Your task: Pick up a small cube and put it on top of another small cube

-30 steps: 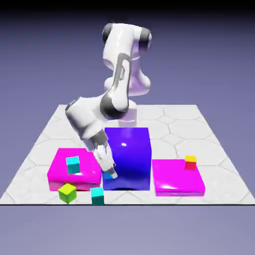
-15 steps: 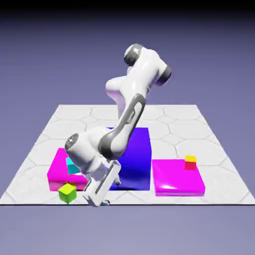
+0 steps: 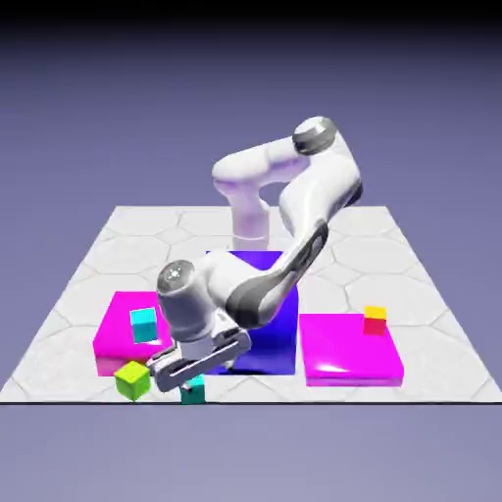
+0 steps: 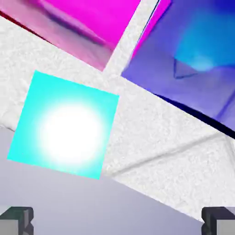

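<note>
The gripper (image 3: 193, 376) hangs low over the table's (image 3: 59, 333) near edge with its jaws spread wide and nothing between them; a second ago it was further back, by the blue block (image 3: 257, 306), and has since swung forward and down. The small cube (image 3: 194, 393) sits right under it at that edge, partly hidden, its turquoise top left of centre in the hand view (image 4: 64, 124). Just beside it lies the lime cube (image 3: 131, 379). Behind, the magenta slab (image 3: 118, 333) carries another teal cube (image 3: 144, 324), unmoved
</note>
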Available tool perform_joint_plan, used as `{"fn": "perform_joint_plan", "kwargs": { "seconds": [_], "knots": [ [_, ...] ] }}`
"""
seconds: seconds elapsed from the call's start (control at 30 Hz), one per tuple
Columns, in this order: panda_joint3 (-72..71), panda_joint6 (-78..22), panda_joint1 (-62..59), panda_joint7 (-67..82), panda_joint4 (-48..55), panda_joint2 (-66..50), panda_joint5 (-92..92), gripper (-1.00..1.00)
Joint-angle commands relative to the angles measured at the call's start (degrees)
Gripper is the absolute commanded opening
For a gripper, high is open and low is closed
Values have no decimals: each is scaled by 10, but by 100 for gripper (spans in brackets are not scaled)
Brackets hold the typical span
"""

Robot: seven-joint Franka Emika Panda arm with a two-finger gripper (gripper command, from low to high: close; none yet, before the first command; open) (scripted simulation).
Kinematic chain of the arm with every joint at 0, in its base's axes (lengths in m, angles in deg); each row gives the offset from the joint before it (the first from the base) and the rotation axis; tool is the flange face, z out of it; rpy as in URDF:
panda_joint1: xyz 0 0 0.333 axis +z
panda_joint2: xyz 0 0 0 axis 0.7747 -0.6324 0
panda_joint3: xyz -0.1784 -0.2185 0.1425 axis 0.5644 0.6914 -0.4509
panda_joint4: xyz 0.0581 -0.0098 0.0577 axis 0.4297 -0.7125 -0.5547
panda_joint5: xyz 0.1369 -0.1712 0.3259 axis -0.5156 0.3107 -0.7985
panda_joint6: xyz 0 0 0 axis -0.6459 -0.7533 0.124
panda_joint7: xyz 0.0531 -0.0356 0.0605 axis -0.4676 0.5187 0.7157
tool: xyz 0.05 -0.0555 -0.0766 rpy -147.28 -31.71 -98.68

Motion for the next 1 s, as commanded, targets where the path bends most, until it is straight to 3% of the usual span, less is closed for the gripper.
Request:
{"fn": "perform_joint_plan", "kwargs": {
  "seconds": [0.0,0.13,0.27,0.3,0.47,0.67,0.97],
  "knots": [
    [0,10,1,-25,-4,-2,9,0],
    [33,22,35,-78,-30,-14,36,0],
    [-44,94,7,-70,-36,-35,-1,0],
    [-44,94,7,-70,-36,-35,-1,-100],
    [38,17,30,-73,-27,-18,34,-100],
    [151,-103,-90,33,30,-115,-19,-100],
    [-15,64,-161,-37,1,40,128,-100]
  ]
}}
